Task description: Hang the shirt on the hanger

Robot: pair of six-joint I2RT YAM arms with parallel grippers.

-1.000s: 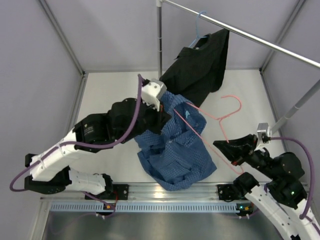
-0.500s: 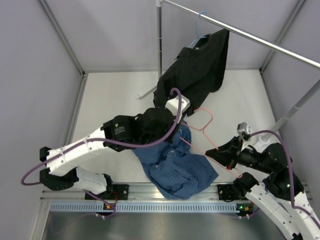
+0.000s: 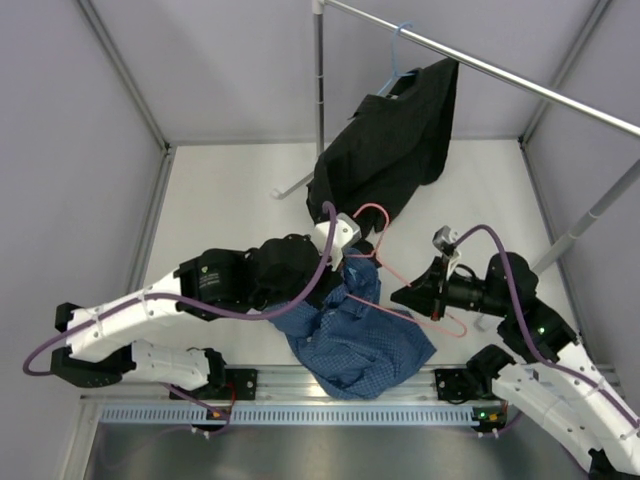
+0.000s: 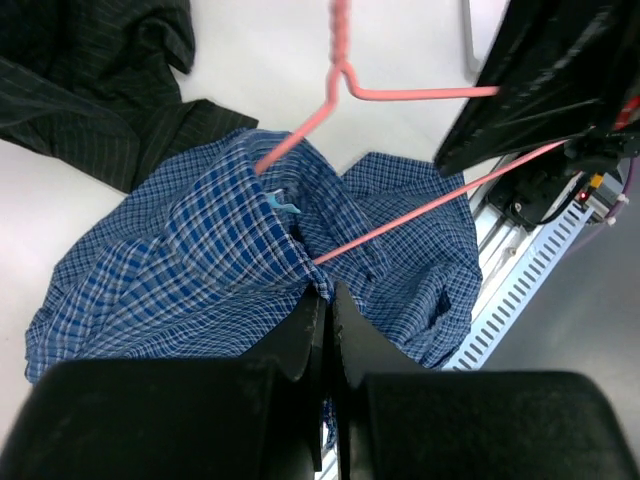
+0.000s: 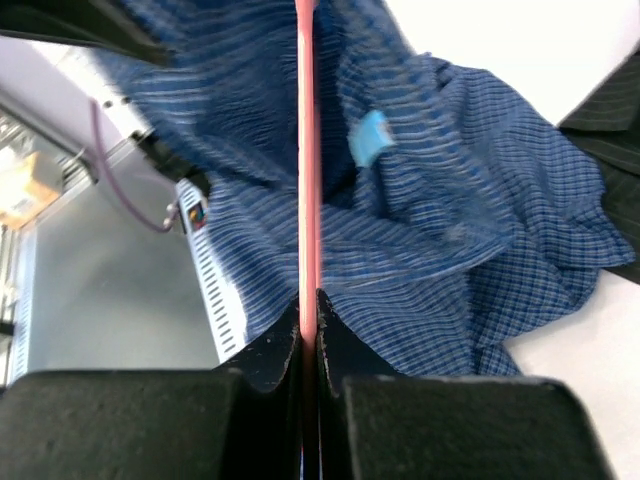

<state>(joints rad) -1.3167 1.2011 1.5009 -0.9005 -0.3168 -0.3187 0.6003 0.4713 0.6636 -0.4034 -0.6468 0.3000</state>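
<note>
Top view: two shirts and two hangers. The shirt point(image 3: 360, 335) is bunched up near the table's point(image 3: 230, 200) front edge, between the arms. The hanger point(image 3: 372, 208) crosses it, with its hook toward the far side and its long axis slanting down to the right gripper point(image 3: 398, 297). The black shirt point(image 3: 390, 140) hangs on a blue hanger point(image 3: 400, 45) from the rail point(image 3: 500, 70).

Left wrist: the left gripper point(image 4: 328, 300) is pinched together on a fold of the shirt. One hanger shoulder goes in at the collar opening.

Right wrist: the right gripper is clamped on the hanger's wire, which runs straight away from it over the shirt.
</note>
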